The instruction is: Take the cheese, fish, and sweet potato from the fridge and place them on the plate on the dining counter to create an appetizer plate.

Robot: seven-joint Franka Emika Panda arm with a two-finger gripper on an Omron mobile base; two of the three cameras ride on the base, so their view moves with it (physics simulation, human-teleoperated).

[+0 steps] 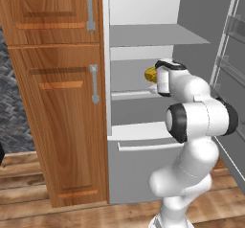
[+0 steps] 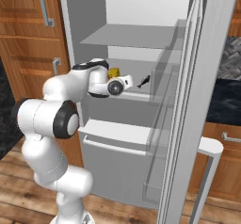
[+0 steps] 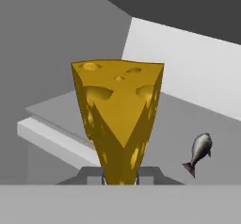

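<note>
The fridge stood open beside the wooden cabinets, its door swung out to the right with its racks showing. The white arm reached into the middle shelf level. In the hand view the cheese, a yellow-orange wedge with round holes, rose narrow end down from between the two finger tips, and the gripper was pinching it at that narrow end. From the left base view a bit of the cheese showed just past the hand, over the shelf; from the right it sat just behind the wrist. The fish, small and dark grey, lay on the same shelf to the right of the cheese and apart from it; the right base view showed it near the shelf's right end, close to the door racks. The lower drawer was shut
</note>
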